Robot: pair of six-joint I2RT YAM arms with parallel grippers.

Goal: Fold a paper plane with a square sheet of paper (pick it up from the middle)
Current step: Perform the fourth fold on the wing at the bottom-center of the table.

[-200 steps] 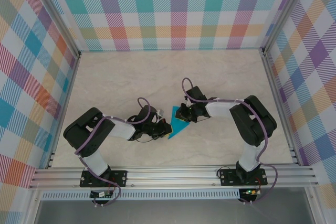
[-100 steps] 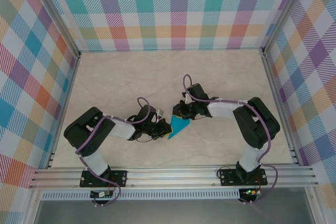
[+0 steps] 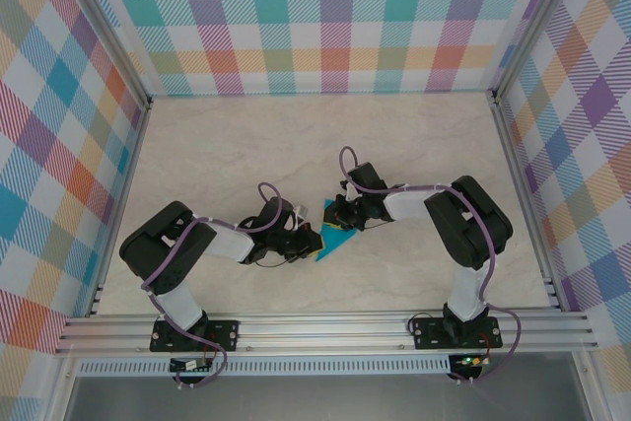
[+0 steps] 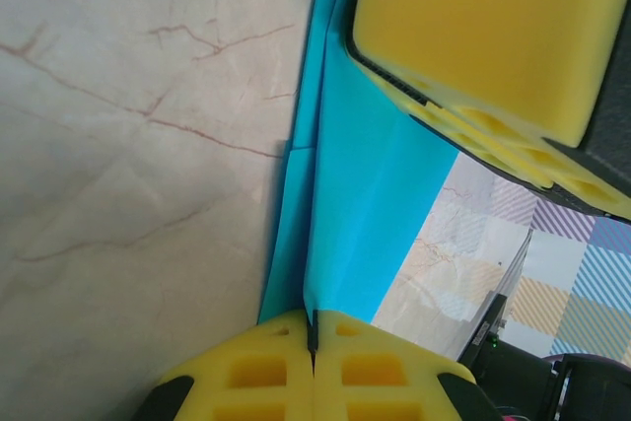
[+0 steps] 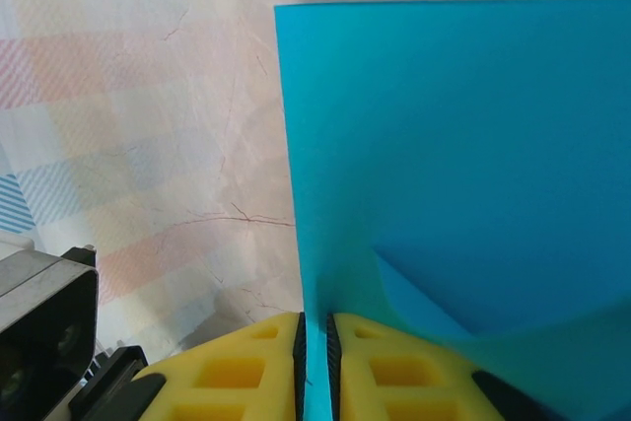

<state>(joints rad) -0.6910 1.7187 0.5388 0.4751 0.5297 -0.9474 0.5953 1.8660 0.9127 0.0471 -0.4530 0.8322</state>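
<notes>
Mid-frame, the left gripper (image 3: 310, 244) pinches the folded teal sheet of paper (image 3: 335, 240), and the right gripper is slightly open at its edge.

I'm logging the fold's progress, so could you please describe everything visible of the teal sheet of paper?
The sheet of paper is thin, plain teal-blue and matte. It is partly folded into overlapping layers with a visible crease, and it reads as a triangle from above. It sits over the marbled table, between the two arms. The left tool is shut on one of its edges, and the right tool is slightly open around an edge.
</notes>
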